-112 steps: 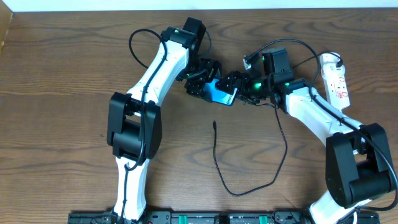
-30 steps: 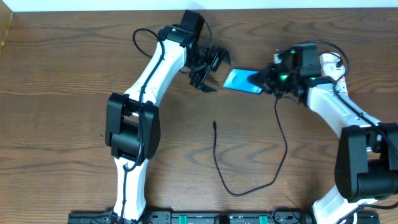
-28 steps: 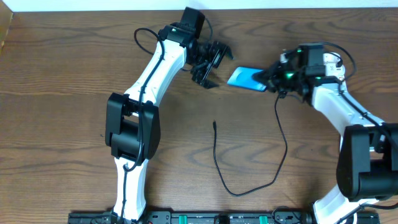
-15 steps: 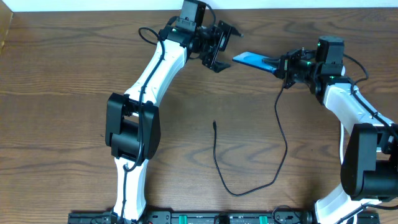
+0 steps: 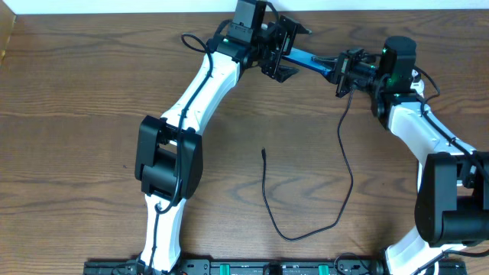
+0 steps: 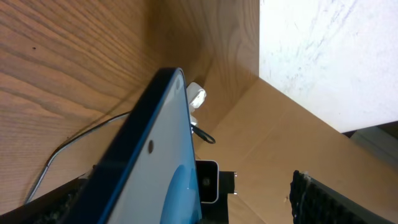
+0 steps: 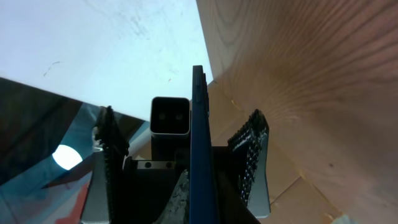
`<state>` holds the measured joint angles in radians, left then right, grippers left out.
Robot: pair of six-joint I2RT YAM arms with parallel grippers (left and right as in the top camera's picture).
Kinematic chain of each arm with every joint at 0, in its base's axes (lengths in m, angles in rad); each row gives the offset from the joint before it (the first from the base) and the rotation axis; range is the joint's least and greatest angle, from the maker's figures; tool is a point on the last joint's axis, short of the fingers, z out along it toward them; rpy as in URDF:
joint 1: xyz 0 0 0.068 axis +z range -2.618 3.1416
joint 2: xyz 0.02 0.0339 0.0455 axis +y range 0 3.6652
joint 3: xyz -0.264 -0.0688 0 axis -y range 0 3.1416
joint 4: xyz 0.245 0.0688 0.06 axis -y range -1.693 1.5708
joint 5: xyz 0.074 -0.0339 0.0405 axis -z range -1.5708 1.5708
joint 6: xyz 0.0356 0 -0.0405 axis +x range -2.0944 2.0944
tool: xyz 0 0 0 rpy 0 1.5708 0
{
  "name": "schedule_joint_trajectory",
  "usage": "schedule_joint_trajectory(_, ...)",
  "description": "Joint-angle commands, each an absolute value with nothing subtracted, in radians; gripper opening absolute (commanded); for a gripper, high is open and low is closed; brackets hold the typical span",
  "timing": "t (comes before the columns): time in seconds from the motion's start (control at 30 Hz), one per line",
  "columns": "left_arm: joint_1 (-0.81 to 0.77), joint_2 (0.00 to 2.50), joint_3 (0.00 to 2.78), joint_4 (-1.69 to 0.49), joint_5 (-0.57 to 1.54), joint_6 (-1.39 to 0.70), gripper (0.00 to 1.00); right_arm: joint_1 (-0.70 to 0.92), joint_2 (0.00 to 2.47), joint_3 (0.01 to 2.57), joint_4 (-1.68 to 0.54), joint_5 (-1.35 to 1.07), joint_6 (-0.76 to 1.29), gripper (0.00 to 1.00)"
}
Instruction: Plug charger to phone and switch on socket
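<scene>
Wood table, charger looped loose at lower centre, phone edge-on at top centre, clamped by right gripper, its other end between left gripper's spread fingers.

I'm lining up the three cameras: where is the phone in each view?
Overhead: the phone is a thin blue strip at the top, just right of centre.
Left wrist: it fills the lower centre, its screen slanting upward.
Right wrist: it is edge-on, a vertical dark strip at centre.
Shared landmark: the white wall, at the top of all three.
</scene>
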<state>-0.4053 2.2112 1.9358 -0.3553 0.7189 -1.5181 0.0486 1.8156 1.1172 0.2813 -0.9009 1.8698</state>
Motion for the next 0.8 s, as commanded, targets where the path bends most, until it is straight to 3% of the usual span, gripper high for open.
schedule_joint_trajectory(0.0, -0.401, 2.18, 1.949, -0.353, 0.687, -1.525, 0.94, 0.06, 1.814, 1.136, 0.289, -0.93, 1.915, 0.01)
schedule_joint_trajectory(0.13, -0.401, 2.18, 1.949, -0.354, 0.686, -1.525, 0.93, 0.06, 1.814, 1.136, 0.296, -0.93, 1.925, 0.01)
schedule_joint_trajectory(0.23, -0.401, 2.18, 1.949, -0.356, 0.664, -1.525, 0.83, 0.06, 1.814, 1.136, 0.298, -0.93, 1.926, 0.01)
schedule_joint_trajectory(0.43, -0.401, 2.18, 1.949, -0.357, 0.661, -1.525, 0.75, 0.06, 1.814, 1.136, 0.3, -0.929, 1.926, 0.01)
schedule_joint_trajectory(0.77, -0.401, 2.18, 1.949, -0.358, 0.661, -1.524, 0.73, 0.06, 1.814, 1.136, 0.3, -0.88, 1.908, 0.01)
